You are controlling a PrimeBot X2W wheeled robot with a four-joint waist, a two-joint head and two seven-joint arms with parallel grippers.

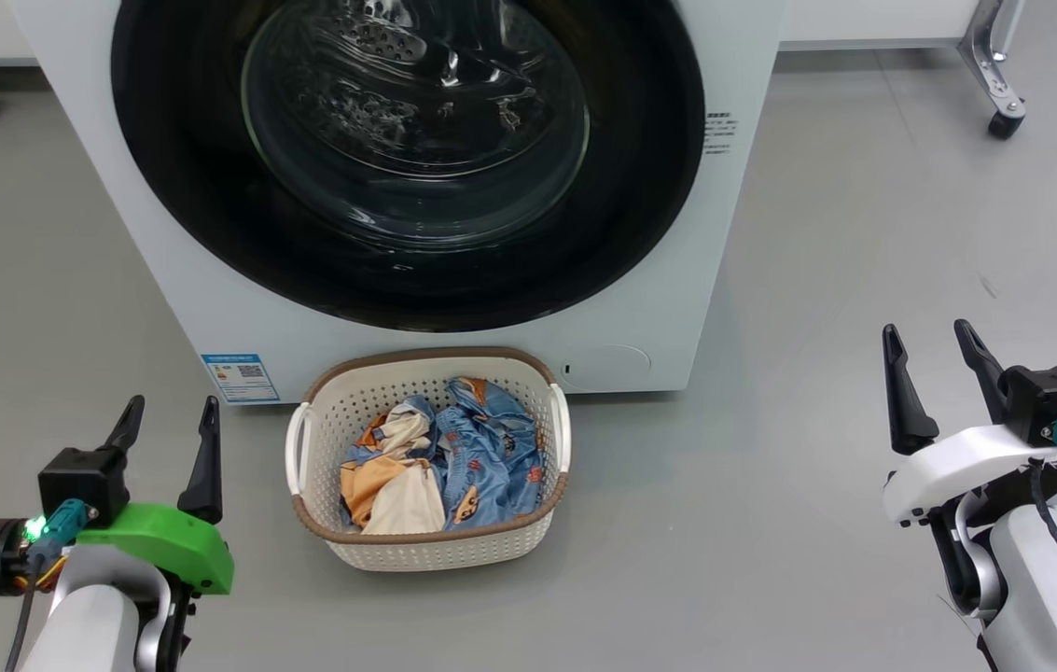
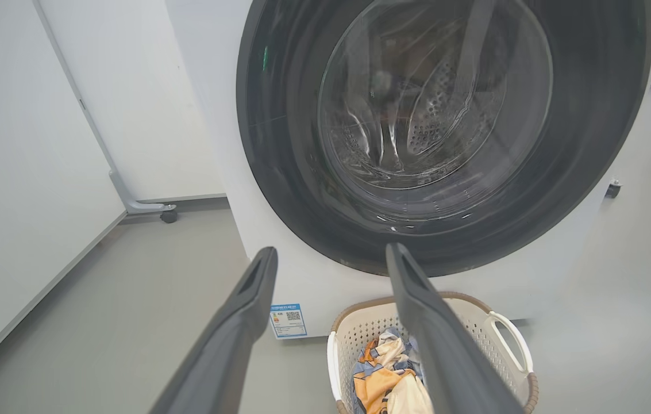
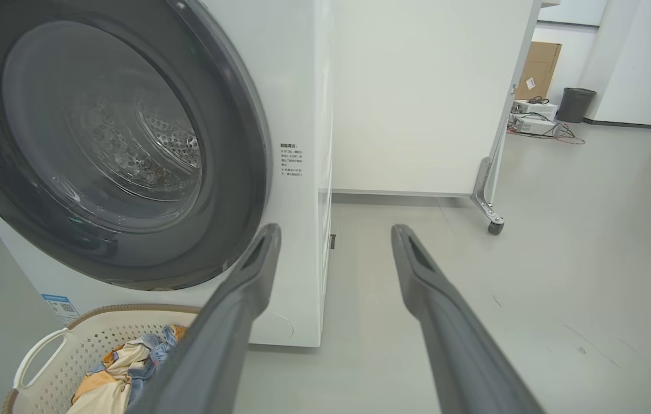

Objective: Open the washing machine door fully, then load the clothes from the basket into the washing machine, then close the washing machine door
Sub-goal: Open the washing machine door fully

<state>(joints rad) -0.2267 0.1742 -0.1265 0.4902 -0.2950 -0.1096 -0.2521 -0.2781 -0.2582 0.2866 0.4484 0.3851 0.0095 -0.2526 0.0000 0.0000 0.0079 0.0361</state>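
Black-ringed, the washing machine door (image 1: 407, 159) is shut, so loading must wait. The clothes (image 1: 453, 457) lie in the basket (image 1: 439, 553) on the floor (image 1: 771, 523) just before it, flanked by the left tool (image 1: 173, 403) and right tool (image 1: 925, 329), both spread empty.

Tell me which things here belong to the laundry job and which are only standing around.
For the job: washing machine, washing machine door, basket, clothes.
Just around: wheeled panel leg, cardboard box, dark bin.
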